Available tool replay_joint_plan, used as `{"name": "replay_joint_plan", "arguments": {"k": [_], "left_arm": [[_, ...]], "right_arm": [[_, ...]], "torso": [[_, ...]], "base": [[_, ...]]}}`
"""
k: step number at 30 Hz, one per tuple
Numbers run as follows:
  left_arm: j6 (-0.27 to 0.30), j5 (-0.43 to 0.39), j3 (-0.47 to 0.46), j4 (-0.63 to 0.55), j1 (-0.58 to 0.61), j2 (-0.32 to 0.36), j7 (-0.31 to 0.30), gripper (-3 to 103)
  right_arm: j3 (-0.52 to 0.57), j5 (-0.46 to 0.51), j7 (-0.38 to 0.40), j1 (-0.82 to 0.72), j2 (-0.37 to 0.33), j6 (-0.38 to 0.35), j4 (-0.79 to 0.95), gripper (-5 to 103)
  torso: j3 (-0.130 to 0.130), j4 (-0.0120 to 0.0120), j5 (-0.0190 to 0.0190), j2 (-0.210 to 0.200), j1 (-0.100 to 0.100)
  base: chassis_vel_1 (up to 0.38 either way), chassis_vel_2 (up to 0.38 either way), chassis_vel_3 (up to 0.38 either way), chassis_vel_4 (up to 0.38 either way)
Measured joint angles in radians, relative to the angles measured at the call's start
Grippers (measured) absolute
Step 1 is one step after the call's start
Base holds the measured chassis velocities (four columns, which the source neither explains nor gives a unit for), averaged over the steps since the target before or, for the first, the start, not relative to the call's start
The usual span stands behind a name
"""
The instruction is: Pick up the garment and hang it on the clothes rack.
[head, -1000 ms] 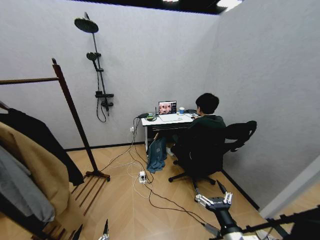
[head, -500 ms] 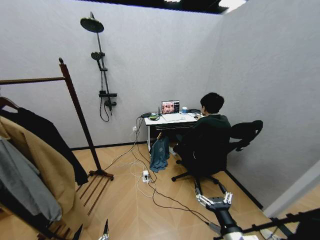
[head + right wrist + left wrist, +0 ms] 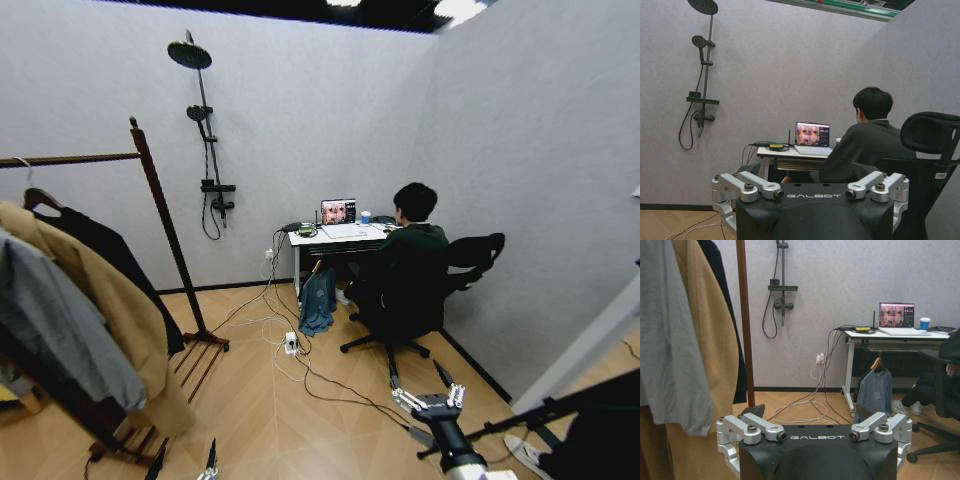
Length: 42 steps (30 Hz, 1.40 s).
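Right hand: the right hand point(image 3: 430, 402) is held low in the head view, at the lower right, above the wooden floor point(image 3: 290, 420); its fingers point(image 3: 456, 394) are spread wide and hold nothing.
Left hand: the left hand point(image 3: 183, 462) shows as dark fingertips at the bottom edge of the head view, low and left of centre; in its wrist view the hand point(image 3: 815, 429) is spread open and empty.
Garment: the black coat point(image 3: 110, 262) hangs on a wooden hanger point(image 3: 38, 198) from the top bar of the rack, partly covered by the tan coat point(image 3: 120, 320).
Rack: the clothes rack point(image 3: 165, 235) is dark reddish-brown wood, with a knob-topped post, a horizontal bar and a slatted bottom shelf, standing on the robot's left.
Other clothes: a grey jacket point(image 3: 60, 330) hangs in front of the tan coat.
Garment to hands: the black coat is above the left hand and off to its left, apart from it; it is well apart from the right hand, across the floor.
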Motion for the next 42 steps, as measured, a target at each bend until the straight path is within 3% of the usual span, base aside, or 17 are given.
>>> {"name": "replay_joint_plan", "arguments": {"k": [25,33,35,42], "left_arm": [[0.000,0.000,0.000,0.000,0.000,0.000,0.000,100],[0.000,0.000,0.000,0.000,0.000,0.000,0.000,100],[0.000,0.000,0.000,0.000,0.000,0.000,0.000,100],[0.000,0.000,0.000,0.000,0.000,0.000,0.000,100]], "right_arm": [[0.000,0.000,0.000,0.000,0.000,0.000,0.000,100],[0.000,0.000,0.000,0.000,0.000,0.000,0.000,100],[0.000,0.000,0.000,0.000,0.000,0.000,0.000,100],[0.000,0.000,0.000,0.000,0.000,0.000,0.000,100]], "torso": [[0.000,0.0002,-0.0001,0.001,-0.001],[0.000,-0.0003,0.0006,0.000,0.000],[0.000,0.0001,-0.0006,0.000,0.001],[0.000,0.0003,0.0003,0.000,0.001]], "base": [[0.323,-0.324,-0.331,0.336],[-0.012,-0.039,-0.065,0.083],[-0.120,-0.020,0.173,0.016],[-0.139,-0.064,0.180,0.073]]}}
